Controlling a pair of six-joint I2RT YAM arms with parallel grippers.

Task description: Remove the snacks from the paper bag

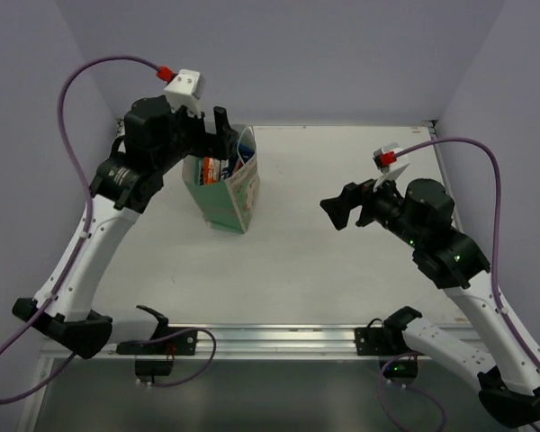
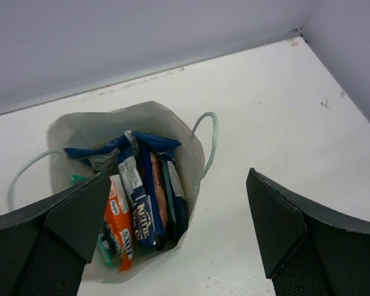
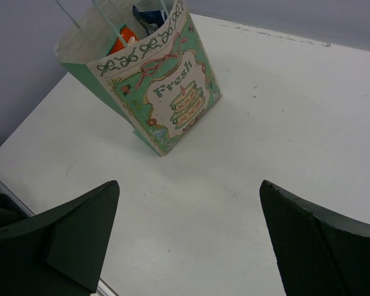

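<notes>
With left gripper (image 2: 177, 179) and right gripper (image 3: 188, 185) wide open, empty, could tip paper bag (image 3: 172, 98) or snag handle (image 2: 213, 132) reaching for snacks (image 2: 139, 197).

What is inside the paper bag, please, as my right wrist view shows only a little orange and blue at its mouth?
Observer: The left wrist view looks straight in: the snacks stand on end, packed together, dark blue ones beside an orange packet.
Operator: Where is the left gripper?
Observer: Above the mouth of the paper bag, jaws open, holding nothing.
Operator: And my right gripper?
Observer: From the top view, it hangs open to the bag's right, well apart from it.
</notes>
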